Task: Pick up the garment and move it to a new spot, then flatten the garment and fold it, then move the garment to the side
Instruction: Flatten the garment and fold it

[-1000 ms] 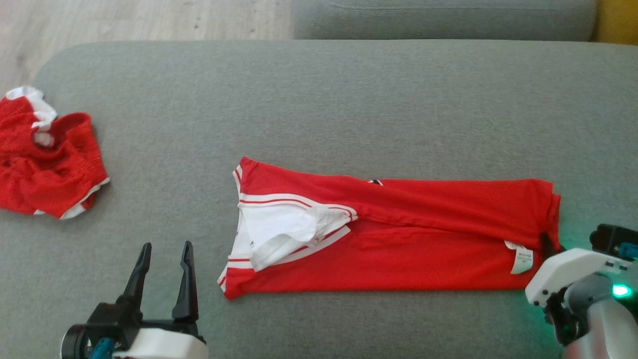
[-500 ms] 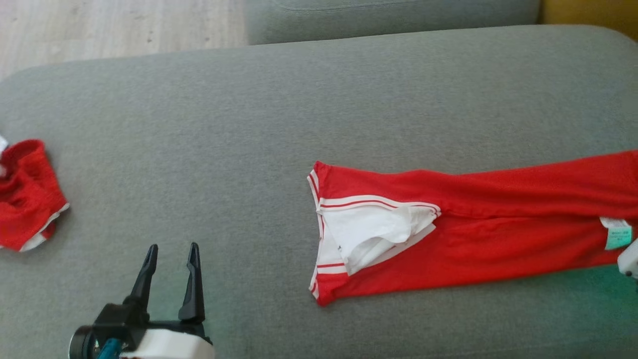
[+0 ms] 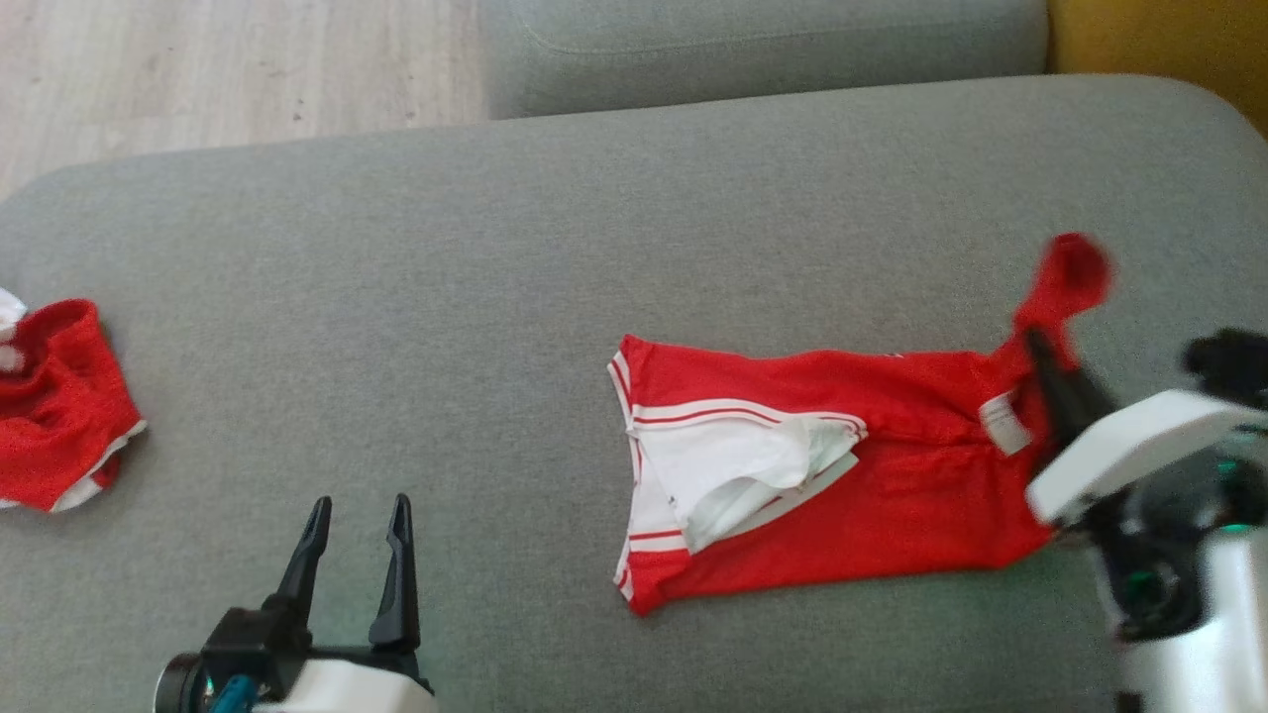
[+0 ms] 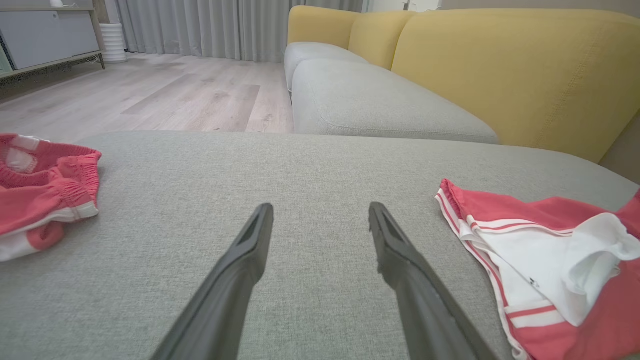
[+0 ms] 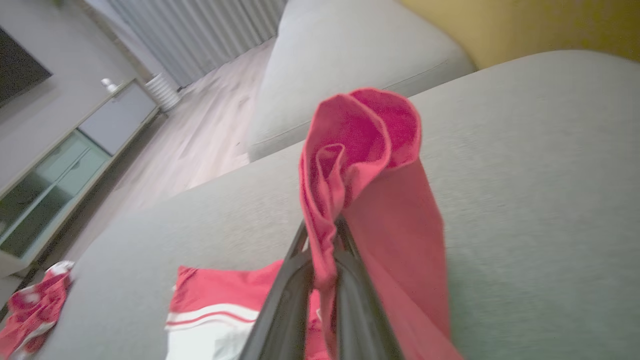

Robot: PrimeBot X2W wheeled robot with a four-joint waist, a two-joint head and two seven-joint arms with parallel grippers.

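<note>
The garment, red with white striped trim and a white inner part, lies folded lengthwise on the grey sofa cushion. Its right end is lifted off the cushion and curls up above my right gripper, which is shut on that end of the garment. In the right wrist view the red cloth bunches between the two dark fingers and stands above them. My left gripper hovers open over bare cushion, well left of the garment's striped end, with nothing between its fingers.
A second red and white cloth lies crumpled at the cushion's left edge. Behind the cushion are another grey seat, a yellow sofa back and wooden floor. A low cabinet stands far off.
My right gripper has lifted the garment's right end and carried it up and leftward, shortening the flat part. The head camera has shifted. The left gripper stays open.
</note>
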